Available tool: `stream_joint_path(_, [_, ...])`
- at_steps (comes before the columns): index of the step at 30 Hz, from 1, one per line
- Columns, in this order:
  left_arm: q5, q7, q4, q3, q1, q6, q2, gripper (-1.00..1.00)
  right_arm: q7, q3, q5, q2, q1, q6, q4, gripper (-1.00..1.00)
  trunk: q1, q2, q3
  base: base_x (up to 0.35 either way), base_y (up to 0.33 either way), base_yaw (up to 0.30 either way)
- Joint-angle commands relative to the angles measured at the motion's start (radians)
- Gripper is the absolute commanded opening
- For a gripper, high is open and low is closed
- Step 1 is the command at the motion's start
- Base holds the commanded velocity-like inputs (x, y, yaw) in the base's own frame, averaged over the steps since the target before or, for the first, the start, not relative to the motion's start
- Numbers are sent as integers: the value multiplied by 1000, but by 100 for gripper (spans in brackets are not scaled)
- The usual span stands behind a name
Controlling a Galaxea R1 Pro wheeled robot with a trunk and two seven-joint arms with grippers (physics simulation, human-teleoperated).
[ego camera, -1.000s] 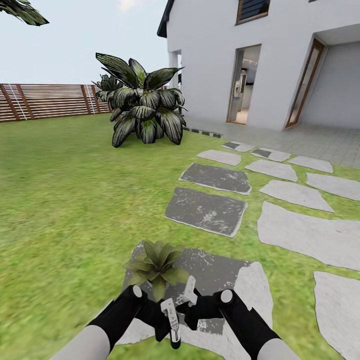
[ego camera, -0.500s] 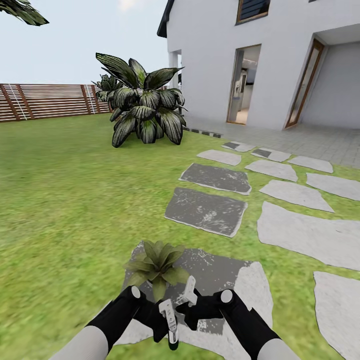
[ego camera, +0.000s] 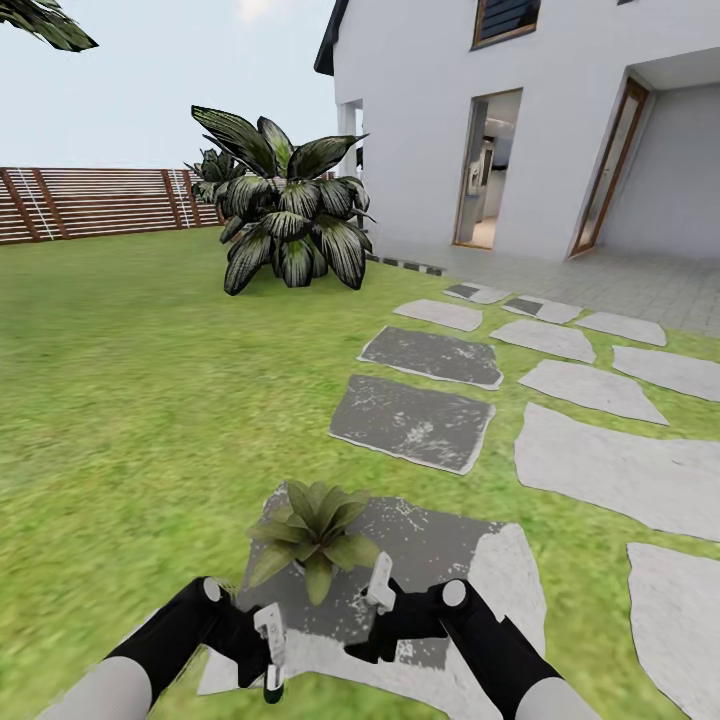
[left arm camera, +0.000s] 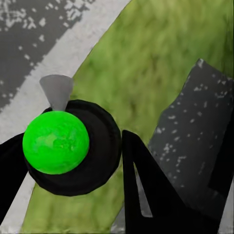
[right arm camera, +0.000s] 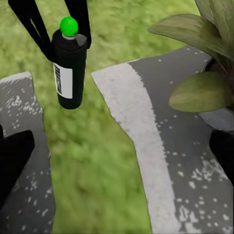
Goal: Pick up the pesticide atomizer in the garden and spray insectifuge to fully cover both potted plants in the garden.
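In the head view my left gripper [ego camera: 256, 642] is shut on the pesticide atomizer [ego camera: 271, 660], low at the left over the edge of a grey stepping stone [ego camera: 430, 555]. The left wrist view looks down on the atomizer's [left arm camera: 56, 141] green top and black body between the fingers. The right wrist view shows the same black bottle [right arm camera: 69, 68] with its white label, hanging over grass. One potted plant [ego camera: 313, 535], a green rosette, stands on the stone just beyond both grippers; its leaves [right arm camera: 204, 90] are close to my right gripper [ego camera: 372, 618], which is open and holds nothing.
Green lawn [ego camera: 130, 400] spreads to the left and ahead. More stepping stones [ego camera: 412, 422] lead toward the white house [ego camera: 560, 120] with its open doorway. A large broad-leaved bush [ego camera: 285, 215] stands farther off, and a brown slatted fence [ego camera: 90, 200] closes the back.
My left arm has swung to the left with the atomizer, away from the right gripper. The right arm and the potted plant have stayed put.
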Motion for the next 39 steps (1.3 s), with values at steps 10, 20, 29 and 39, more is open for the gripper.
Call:
stream_joint_path(10, [16,39,3,278,0,23,52,-100,-38,-19,0,-31,5,-6,31,100,0,0,-1,0,0,0])
stream_joint_path(20, [18,239,21,572,0,104,39,-100,-453,-311,-47,-58,29,-312,336,100,0,0,-1,0,0,0])
stream_joint_path(29, [20,247,18,577,-6,374,35,-100,-816,-380,-71,-126,126,-665,506,100,0,0,-1,0,0,0])
stream_joint_path(39, [16,226,14,331,-210,858,-19,-100,-842,-406,-265,-144,173,-696,556,100,0,0,-1,0,0,0])
